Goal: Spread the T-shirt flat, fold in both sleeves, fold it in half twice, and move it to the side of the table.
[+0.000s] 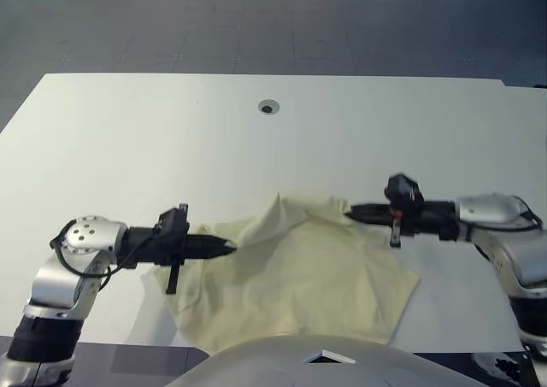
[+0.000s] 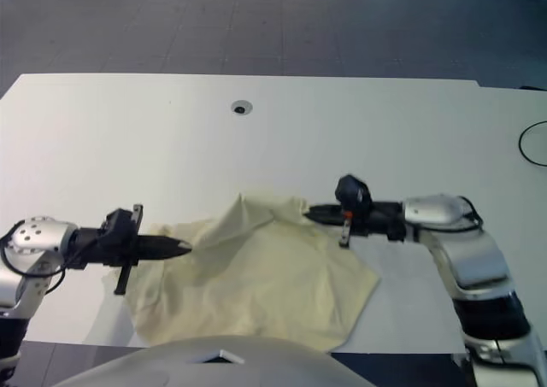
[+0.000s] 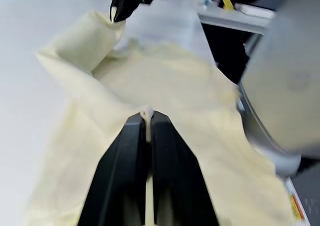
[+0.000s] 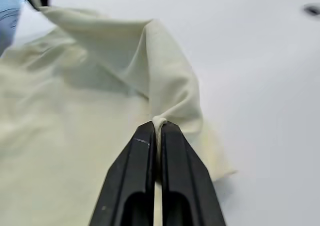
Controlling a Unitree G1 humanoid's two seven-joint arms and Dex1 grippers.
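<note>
The shirt (image 1: 299,276) lies rumpled near the desk's (image 1: 171,139) near edge between the left gripper (image 1: 231,247) and right gripper (image 1: 350,209), each pinched on an opposite side of it.

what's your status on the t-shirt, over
Left gripper shut on pale yellow cloth T-shirt, right gripper shut on its opposite edge. Shirt rumpled, not yet flat. Small round hole in white table lies well beyond it.

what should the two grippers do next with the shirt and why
Probably lay the held edges down and let go. The left gripper and right gripper are each shut on an edge of the T-shirt, which lies rumpled with a raised fold between them on the table, not yet flat.
</note>
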